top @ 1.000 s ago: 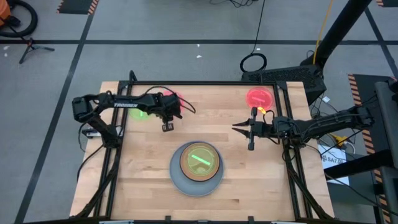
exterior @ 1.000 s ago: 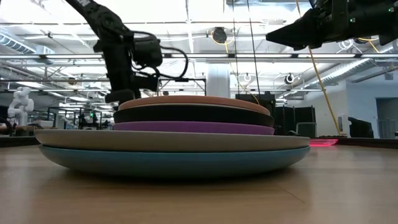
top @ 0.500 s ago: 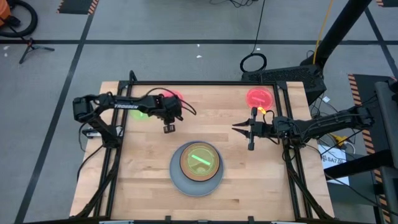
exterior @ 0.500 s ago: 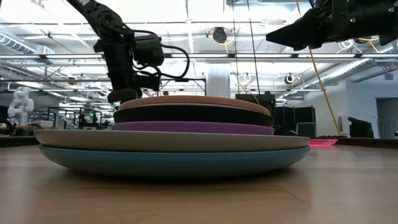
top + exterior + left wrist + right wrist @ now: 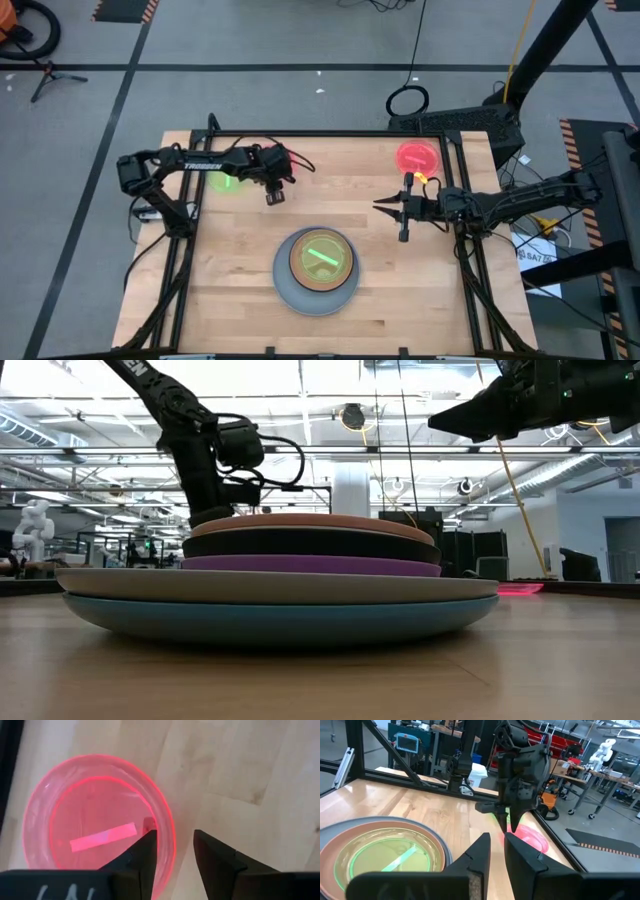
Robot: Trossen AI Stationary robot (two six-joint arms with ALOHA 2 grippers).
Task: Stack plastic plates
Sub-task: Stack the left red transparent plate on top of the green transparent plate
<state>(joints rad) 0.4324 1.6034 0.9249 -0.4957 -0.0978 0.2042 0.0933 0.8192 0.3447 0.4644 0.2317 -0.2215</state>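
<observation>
Plastic plates: one round translucent red-pink plate (image 5: 97,817) lies on the wooden table (image 5: 230,290) under the left gripper (image 5: 174,842).
That gripper points down, its dark fingers (image 5: 147,851) set at a narrow gap over the plate's rim, nothing held; a small neon green plate (image 5: 222,181) lies just behind it by the arm. Ahead of both grippers sits the stack (image 5: 317,270), a green plate on tan-orange, black, purple, grey and blue plates. The right gripper (image 5: 400,213) hovers beyond the stack, fingers narrowly parted and empty, with a second red-pink plate (image 5: 417,156) just beside it.
</observation>
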